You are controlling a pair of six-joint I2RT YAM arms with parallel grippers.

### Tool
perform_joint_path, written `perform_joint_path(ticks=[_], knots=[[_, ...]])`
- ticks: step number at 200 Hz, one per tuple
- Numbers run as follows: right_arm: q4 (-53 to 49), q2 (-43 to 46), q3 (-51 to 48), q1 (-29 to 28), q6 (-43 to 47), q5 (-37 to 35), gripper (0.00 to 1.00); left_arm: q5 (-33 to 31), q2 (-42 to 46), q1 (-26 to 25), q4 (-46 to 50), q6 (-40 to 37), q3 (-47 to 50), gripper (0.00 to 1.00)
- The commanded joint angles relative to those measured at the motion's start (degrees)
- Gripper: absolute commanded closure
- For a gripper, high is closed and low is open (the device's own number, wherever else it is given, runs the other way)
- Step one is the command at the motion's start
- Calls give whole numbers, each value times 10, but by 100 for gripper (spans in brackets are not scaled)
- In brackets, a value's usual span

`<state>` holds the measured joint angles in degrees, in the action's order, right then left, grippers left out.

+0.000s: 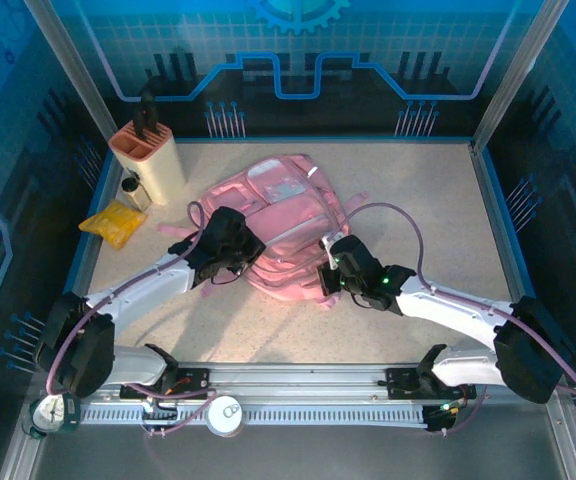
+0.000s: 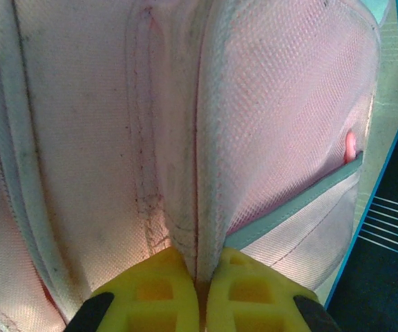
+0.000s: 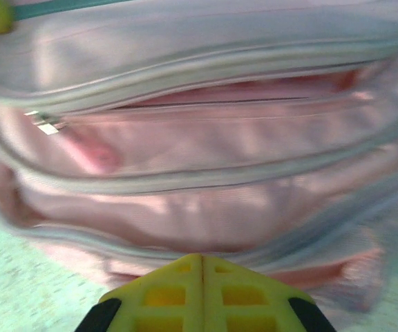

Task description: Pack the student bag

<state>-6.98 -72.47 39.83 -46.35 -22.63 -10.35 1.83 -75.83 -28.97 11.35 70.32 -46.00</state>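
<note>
1. Student bag (image 1: 286, 215): lies flat at the middle of the table (image 1: 428, 210), between the two arms.
2. Left gripper (image 2: 200, 268): jaws pressed together, pinching a raised seam of the bag, probably to anchor the fabric.
3. Right gripper (image 3: 200, 263): jaws pressed together on nothing, at the bag's near edge below a slightly parted zip, seemingly placed to work that opening.
4. Yellow packet (image 1: 115, 222): well apart at left, likely awaiting packing.
</note>
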Motion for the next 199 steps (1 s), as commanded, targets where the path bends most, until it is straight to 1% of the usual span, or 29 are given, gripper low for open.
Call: perform_joint_path(ticks=[1, 19, 41, 60, 69, 74, 85, 107, 126, 152, 180, 199], knots=[[9, -44, 56, -17, 31, 72, 83, 19, 19, 6, -18, -8, -13, 100], [17, -79, 77, -24, 47, 88, 74, 20, 15, 6, -20, -7, -18, 100], [36, -90, 85, -37, 63, 86, 57, 22, 15, 5, -22, -8, -21, 100], [30, -111, 102, -41, 73, 75, 51, 18, 15, 5, -22, -7, -21, 100], [30, -120, 102, -42, 75, 77, 50, 18, 15, 6, -23, -7, -22, 100], [30, -125, 121, -42, 76, 77, 49, 18, 15, 5, -23, -7, -22, 100], [30, -138, 128, -46, 77, 59, 48, 17, 13, 5, -23, -7, -23, 100], [22, -153, 142, -50, 77, 14, 49, 16, 11, 5, -24, -6, -23, 100], [27, -160, 148, -52, 80, -8, 50, 15, 10, 5, -27, -4, -23, 100], [21, -178, 159, -55, 87, -18, 52, 18, 2, 5, -28, -6, -29, 100], [15, -184, 159, -70, 98, -28, 50, 21, -4, 5, -29, -6, -32, 100], [12, -190, 166, -77, 104, -37, 54, 20, -7, 5, -33, -4, -31, 100]])
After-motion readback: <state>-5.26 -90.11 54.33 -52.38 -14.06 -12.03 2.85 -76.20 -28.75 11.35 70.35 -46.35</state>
